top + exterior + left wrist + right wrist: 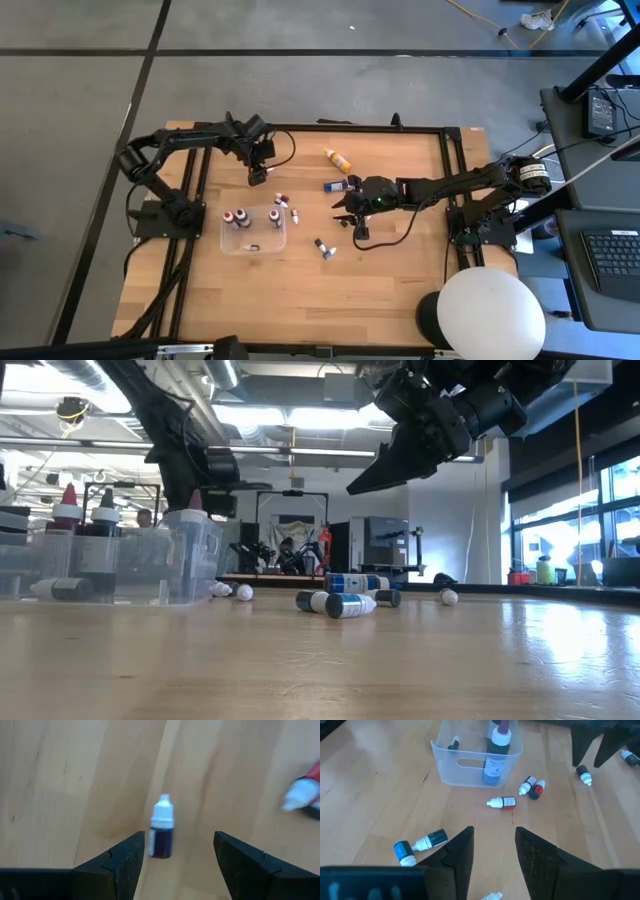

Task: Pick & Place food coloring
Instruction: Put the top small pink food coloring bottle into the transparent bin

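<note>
A: Left wrist view. 1 small dark dropper bottle [162,828] with a white cap lies flat on the counter [75,785], between the left hand's [178,851] 2 fingers [125,860]. Jaws released, spread wide, nothing held. The bottle sits nearer 1 finger than the other, not centred.

B: Long axis?

A: Running away from the hand, cap at the far end, so the fingers flank its sides. Good for a pinch across the body, I judge. A small sideways shift would centre it first.

B: High view agrees?

A: Yes. Left hand [257,172] hangs over that bottle at the counter's far side, beyond the clear plastic tray [252,244]. The tray lies on the near side of the hand, close by. A red bottle [306,795] lies off to 1 side, well apart from the fingers.

B: Right arm?

A: Right hand [352,207] hovers mid-counter near a blue bottle [337,184]. Right wrist view shows its fingers [460,852] parted a little with nothing between them. Left arm is plainly the nearer to the dark bottle.

B: Room to move?

A: Open wood all around the dark bottle. 3 loose bottles [530,786] lie between it and the tray wall [470,765]; a lifted carry should clear them. The tray already holds several bottles, with space left.
</note>
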{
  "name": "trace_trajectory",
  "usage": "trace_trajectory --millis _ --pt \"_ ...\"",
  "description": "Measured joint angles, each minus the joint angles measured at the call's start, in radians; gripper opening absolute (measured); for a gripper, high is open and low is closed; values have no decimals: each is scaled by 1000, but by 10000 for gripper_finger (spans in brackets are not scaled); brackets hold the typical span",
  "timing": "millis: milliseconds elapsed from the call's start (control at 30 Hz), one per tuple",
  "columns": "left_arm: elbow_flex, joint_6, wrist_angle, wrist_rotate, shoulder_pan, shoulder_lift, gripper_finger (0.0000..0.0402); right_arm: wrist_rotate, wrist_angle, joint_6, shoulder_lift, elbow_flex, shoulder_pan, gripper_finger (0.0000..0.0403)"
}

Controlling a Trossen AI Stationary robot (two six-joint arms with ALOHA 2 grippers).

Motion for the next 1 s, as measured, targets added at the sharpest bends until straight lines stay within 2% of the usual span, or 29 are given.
trace_trajectory --millis 167,433,600,900,1000 --pt "-1 15 27 -115 -3 63 225 0 4 0 0 0 0 148" --pt "1 43 65 -116 -4 100 203 0 3 0 0 0 0 148" --pt "1 43 61 -114 -5 100 164 0 3 -3 0 0 0 148" --pt "-1 42 50 -134 -33 86 72 0 2 -3 0 0 0 148" --pt "-1 27 44 -147 -40 65 60 0 -2 -3 0 0 0 148"
